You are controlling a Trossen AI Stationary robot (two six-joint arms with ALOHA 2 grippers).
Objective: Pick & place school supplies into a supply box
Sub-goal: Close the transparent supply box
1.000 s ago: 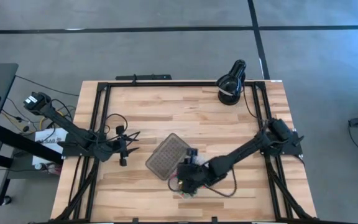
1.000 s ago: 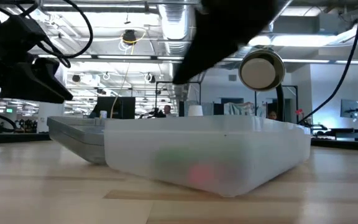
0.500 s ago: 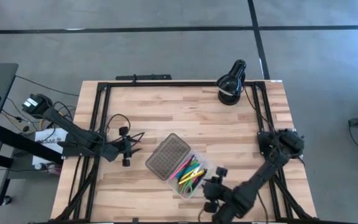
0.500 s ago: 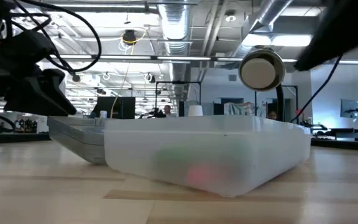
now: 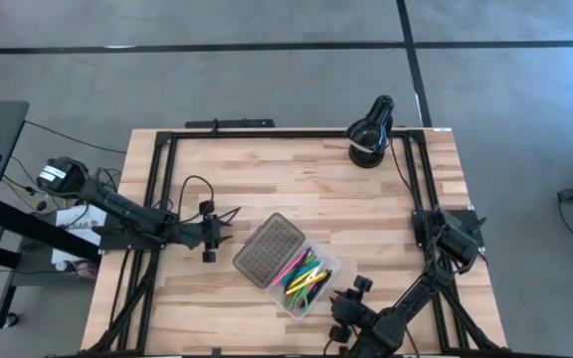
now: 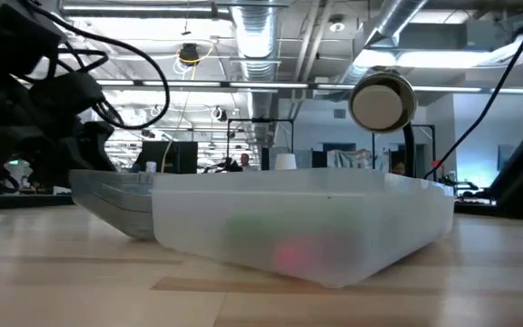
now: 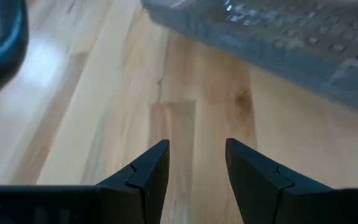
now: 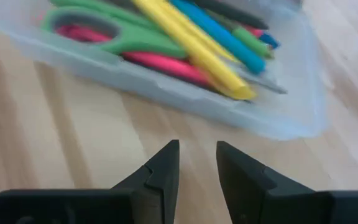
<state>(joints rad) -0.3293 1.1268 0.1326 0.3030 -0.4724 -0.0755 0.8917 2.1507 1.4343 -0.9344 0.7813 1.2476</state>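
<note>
supply box [image 5: 311, 281], long axis diagonal, lid open

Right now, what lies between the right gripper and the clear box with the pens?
Nothing: in the right wrist view, only bare wooden table separates the right gripper from the box, which holds the pens.

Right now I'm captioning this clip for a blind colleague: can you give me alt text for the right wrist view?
An open clear supply box on a wooden table holds green-handled scissors and yellow, blue and pink pens. The right claw, empty with fingers slightly apart, is in the foreground just short of the box.
</note>
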